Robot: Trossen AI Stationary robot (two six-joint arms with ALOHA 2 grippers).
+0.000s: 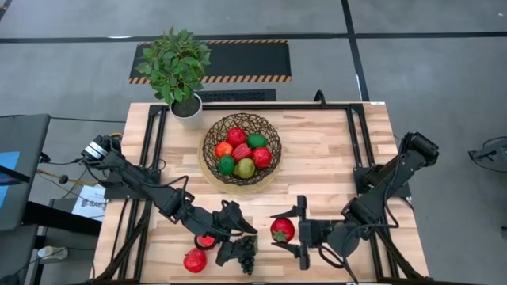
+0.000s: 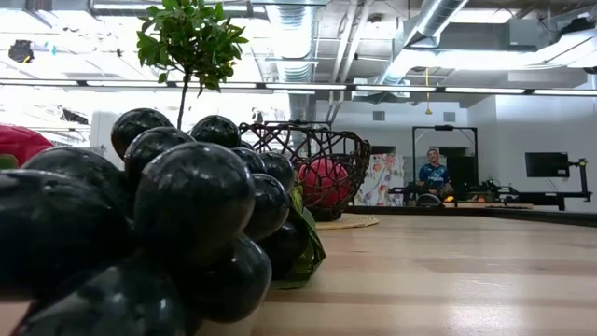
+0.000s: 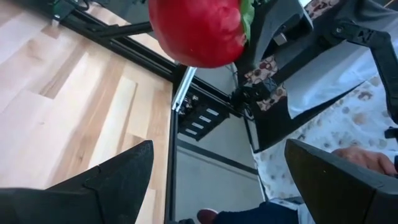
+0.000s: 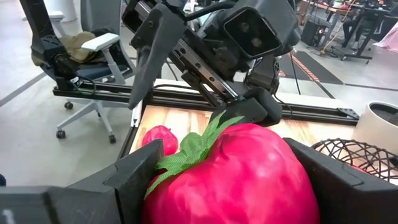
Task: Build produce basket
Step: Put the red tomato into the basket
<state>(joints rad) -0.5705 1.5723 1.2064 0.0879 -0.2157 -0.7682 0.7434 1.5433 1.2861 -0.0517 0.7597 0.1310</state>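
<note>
The dark woven basket (image 1: 207, 162) stands mid-table on its tan base, holding several red, green and orange pieces of produce. My right gripper (image 1: 283, 230) is near the table's near edge, shut on a red fruit with a green leafy top (image 4: 242, 180). My left gripper (image 1: 247, 219) faces it from the left, open, with nothing between its fingers (image 3: 219, 146). In the left wrist view the red fruit (image 3: 199, 28) sits beyond the fingertips. A dark grape bunch (image 1: 245, 253) and two red pieces (image 1: 195, 260) (image 1: 206, 240) lie on the table below the left gripper. My right gripper pinches the red fruit between its two fingers, one on each opposite side (image 4: 158, 186). The fingers come roughly level from the table's right. The fruit is lifted clear of the table, its leafy top (image 4: 193, 149) turned toward the table's near edge.
A white pot with a green plant (image 1: 181, 71) stands at the far edge, left of the basket. Black rails (image 1: 154, 150) run along both sides of the table. In the low view the grape bunch (image 2: 168, 224) fills the foreground before the basket (image 2: 317, 159).
</note>
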